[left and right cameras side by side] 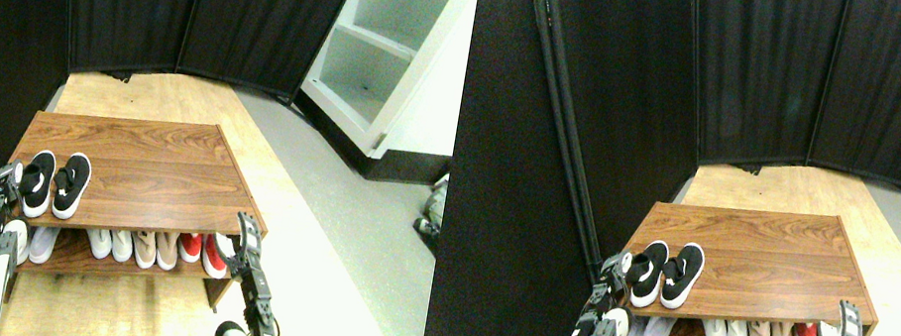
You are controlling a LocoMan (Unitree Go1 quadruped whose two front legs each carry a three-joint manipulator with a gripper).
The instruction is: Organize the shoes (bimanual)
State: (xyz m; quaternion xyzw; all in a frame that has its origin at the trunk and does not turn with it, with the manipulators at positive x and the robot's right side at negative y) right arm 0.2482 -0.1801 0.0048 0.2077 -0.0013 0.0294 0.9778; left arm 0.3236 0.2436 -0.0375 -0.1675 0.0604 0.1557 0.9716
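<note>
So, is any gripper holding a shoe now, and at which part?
It cannot be told. The left gripper is right beside the black shoes on the shelf top; contact is unclear. The right gripper holds nothing.

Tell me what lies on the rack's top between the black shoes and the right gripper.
Nothing: in the stereo pair view, the wooden top is bare from the black shoes at its left front to the right gripper at its right front corner.
</note>
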